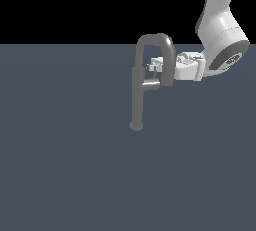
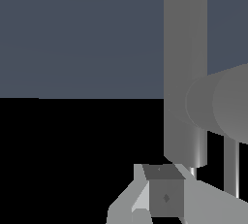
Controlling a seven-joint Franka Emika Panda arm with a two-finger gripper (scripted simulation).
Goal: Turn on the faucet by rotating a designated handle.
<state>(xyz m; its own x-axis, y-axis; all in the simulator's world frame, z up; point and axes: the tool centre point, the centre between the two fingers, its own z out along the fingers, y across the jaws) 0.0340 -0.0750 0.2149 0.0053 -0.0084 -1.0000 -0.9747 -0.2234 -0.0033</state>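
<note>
Grey faucet (image 1: 137, 95) whole only in exterior | claw (image 1: 156, 68) beside handle (image 1: 151, 83) | opening unclear

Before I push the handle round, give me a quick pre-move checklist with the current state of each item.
1. Faucet upright on its base: ok.
2. Handle in view, sticking out from the upright tube toward the exterior view's right: ok.
3. Gripper at the faucet, just above the handle: ok.
4. Fingers touching the handle: cannot tell; the spout covers part of the gripper.
5. Jaw opening: cannot tell in either view.
6. Wrist view showing the handle: ok; the handle, the tube and a fingertip can be made out.
</note>
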